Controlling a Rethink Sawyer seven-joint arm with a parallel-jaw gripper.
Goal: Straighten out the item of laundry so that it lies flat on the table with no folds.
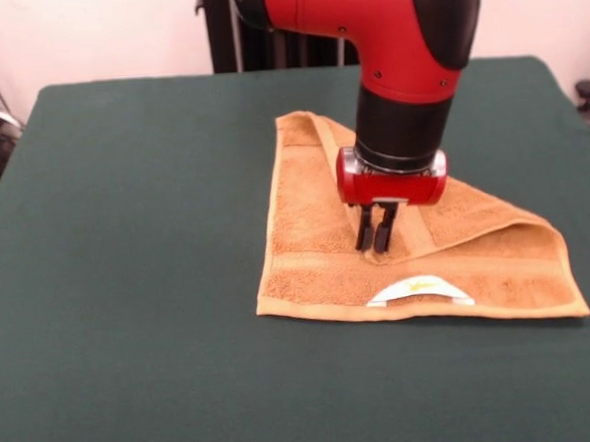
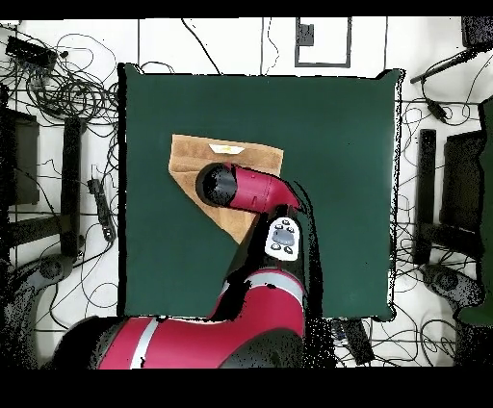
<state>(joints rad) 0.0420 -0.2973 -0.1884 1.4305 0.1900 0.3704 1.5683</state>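
Observation:
The orange-tan towel (image 1: pixel 306 240) lies on the green table (image 1: pixel 136 241), right of the middle. It is folded over along a diagonal, so it shows as a rough triangle, with its white label loop (image 1: pixel 420 290) at the near edge. My gripper (image 1: pixel 374 238) points straight down onto the middle of the towel. Its fingers are close together, with their tips at the point of the folded-over flap. In the overhead view the towel (image 2: pixel 188 159) and its label (image 2: pixel 227 148) show, but the arm (image 2: pixel 241 188) hides the gripper.
The red arm's wrist hangs over the towel's far part. Cables and equipment (image 2: pixel 58 87) lie on the floor round the table. The pedestal stands at the table's far side in the front view.

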